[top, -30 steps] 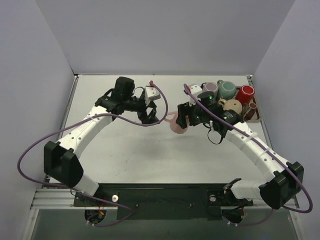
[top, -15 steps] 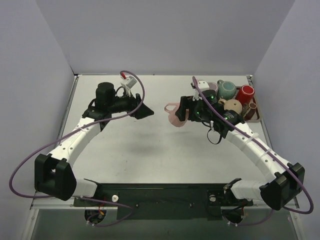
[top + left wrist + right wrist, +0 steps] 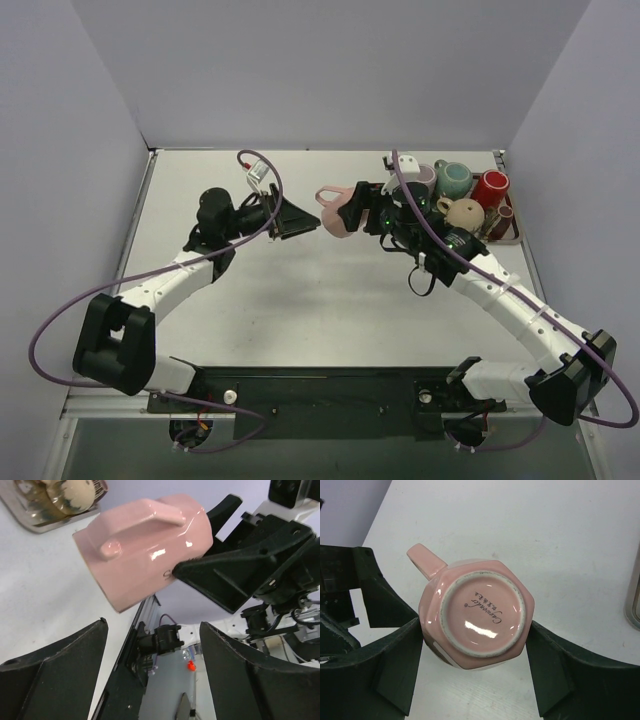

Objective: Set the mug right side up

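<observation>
White surface (image 3: pixel 300 300) spreads under both arms. My left tool (image 3: pixel 305 218) has its fingers spread wide, just short of the pink mug (image 3: pixel 336 208). My right tool (image 3: pixel 350 212) is clamped on that mug, holding it off the surface, tipped sideways, base toward my right wrist. A tray (image 3: pixel 510 232) of mugs sits far right.

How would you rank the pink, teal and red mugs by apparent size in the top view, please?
1. pink mug, raised nearer the camera, so unsure.
2. teal mug and red mug, alike.
</observation>
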`<act>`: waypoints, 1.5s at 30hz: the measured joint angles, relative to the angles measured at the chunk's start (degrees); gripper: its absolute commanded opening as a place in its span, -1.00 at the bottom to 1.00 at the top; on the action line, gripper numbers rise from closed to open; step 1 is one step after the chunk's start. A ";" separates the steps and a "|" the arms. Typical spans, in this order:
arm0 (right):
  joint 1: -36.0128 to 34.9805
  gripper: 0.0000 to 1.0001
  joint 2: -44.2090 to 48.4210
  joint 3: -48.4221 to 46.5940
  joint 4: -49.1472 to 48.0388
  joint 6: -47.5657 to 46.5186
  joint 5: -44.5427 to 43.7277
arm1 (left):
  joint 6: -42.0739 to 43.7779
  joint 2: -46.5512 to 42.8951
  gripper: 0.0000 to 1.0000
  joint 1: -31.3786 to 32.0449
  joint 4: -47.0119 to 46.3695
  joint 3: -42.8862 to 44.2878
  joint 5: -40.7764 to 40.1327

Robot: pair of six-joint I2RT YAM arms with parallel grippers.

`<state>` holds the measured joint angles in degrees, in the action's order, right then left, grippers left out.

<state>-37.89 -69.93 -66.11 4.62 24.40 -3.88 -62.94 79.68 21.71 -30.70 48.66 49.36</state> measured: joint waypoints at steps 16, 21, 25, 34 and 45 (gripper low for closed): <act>-2.29 -1.00 0.42 0.11 -9.35 5.97 -0.72 | -18.10 4.83 0.27 1.49 -21.44 -0.52 0.04; -2.29 -1.00 1.40 3.21 -15.26 10.91 -0.02 | -20.94 4.85 -0.05 1.44 -25.05 -0.52 -0.07; -2.27 -1.00 1.92 5.68 -20.00 15.17 0.44 | -22.47 4.90 -0.54 0.70 -26.97 -0.52 0.00; -2.27 -0.84 1.73 10.12 -25.75 23.23 0.00 | -18.45 4.63 -1.00 -1.64 -22.18 0.70 2.10; -2.91 0.61 0.87 7.21 -6.12 9.88 -5.09 | 43.60 0.07 -1.00 -3.80 40.15 16.92 -19.15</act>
<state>-40.80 -69.06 -58.89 -1.50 34.28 -8.97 -19.33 79.75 17.91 9.45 65.58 30.22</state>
